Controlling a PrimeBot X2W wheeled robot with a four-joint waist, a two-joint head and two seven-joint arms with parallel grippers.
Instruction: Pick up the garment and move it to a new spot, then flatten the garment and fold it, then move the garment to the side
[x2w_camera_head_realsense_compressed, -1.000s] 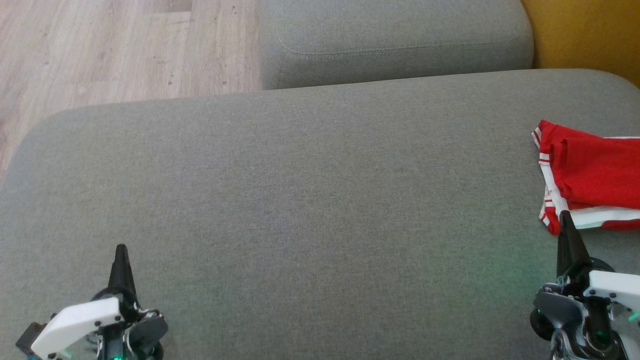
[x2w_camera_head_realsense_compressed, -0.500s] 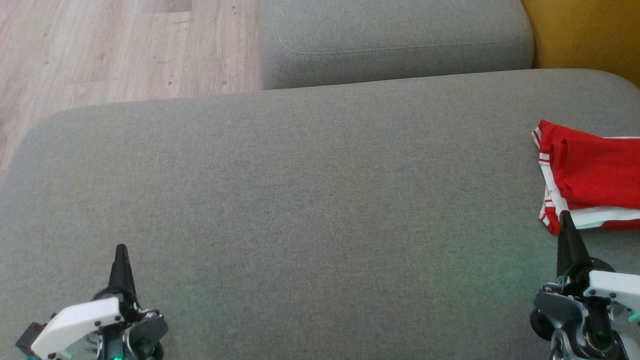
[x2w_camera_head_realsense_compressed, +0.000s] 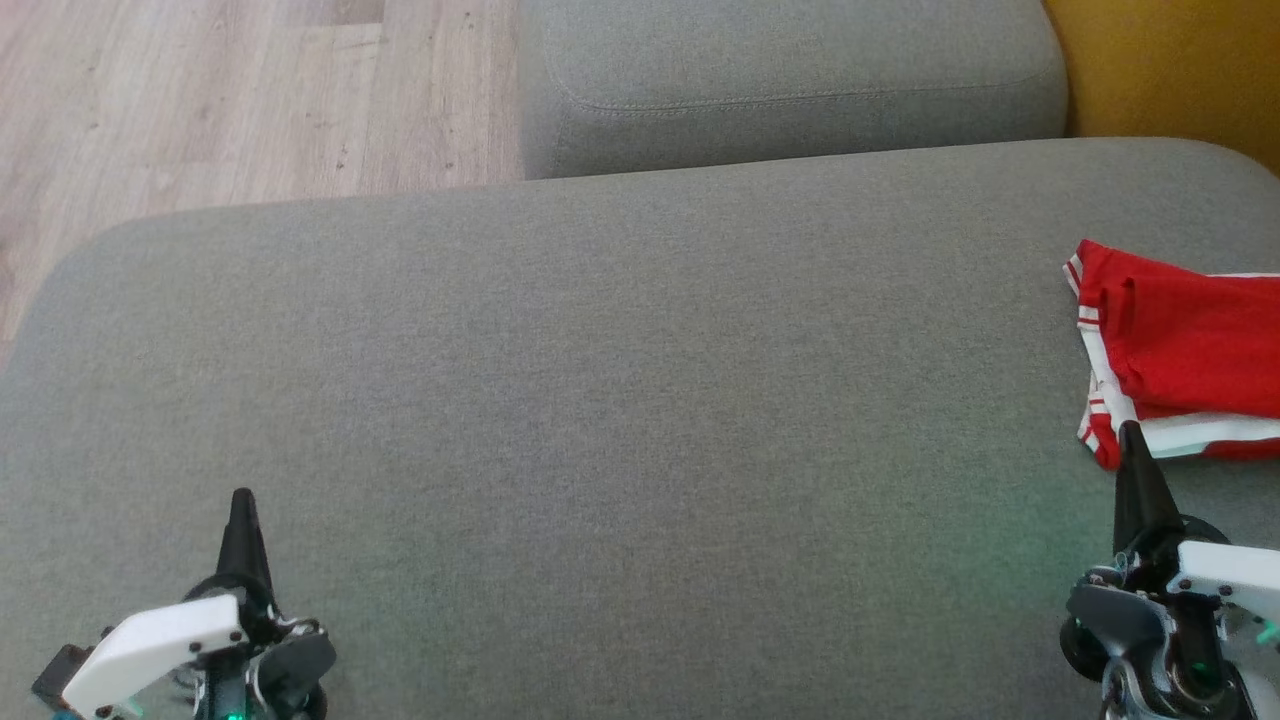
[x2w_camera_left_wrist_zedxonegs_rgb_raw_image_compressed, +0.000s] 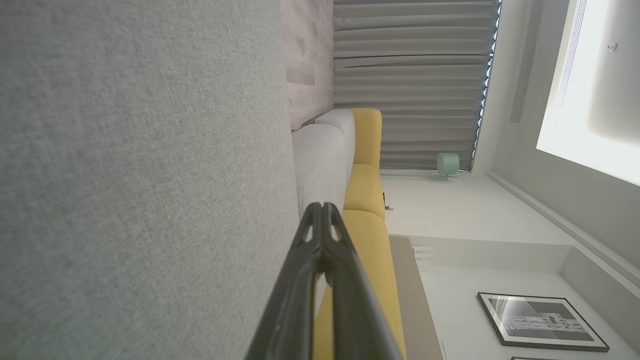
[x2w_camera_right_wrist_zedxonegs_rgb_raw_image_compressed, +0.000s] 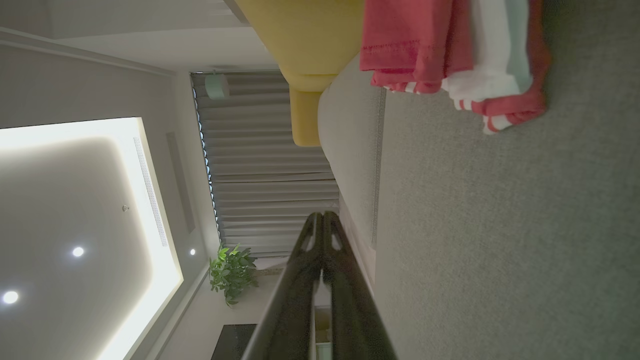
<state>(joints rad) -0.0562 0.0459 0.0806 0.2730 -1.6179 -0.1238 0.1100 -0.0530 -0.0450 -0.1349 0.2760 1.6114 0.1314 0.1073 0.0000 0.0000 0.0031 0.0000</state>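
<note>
Both grippers are pinched shut and empty: your right gripper (x2w_camera_head_realsense_compressed: 1131, 445) sits by the cushion's (x2w_camera_head_realsense_compressed: 640, 400) near right corner, tip just short of the garment (x2w_camera_head_realsense_compressed: 1185, 345), your left gripper (x2w_camera_head_realsense_compressed: 240, 505) at the near left. That red-and-white garment lies folded by the right edge, apparently parked aside on purpose. You've got the middle and left of the cushion open; floor (x2w_camera_head_realsense_compressed: 200, 100) begins past the far left corner.

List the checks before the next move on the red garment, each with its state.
1. Fold: the garment lies in layers: ok.
2. Place: garment at the right side of the cushion: ok.
3. Hold: left gripper shut, empty: ok.
4. Hold: right gripper shut, empty: ok.
5. Gap: right gripper apart from garment in the right wrist view: ok.
6. Sight: whole garment in head view: not ok, cut off at the edge.
</note>
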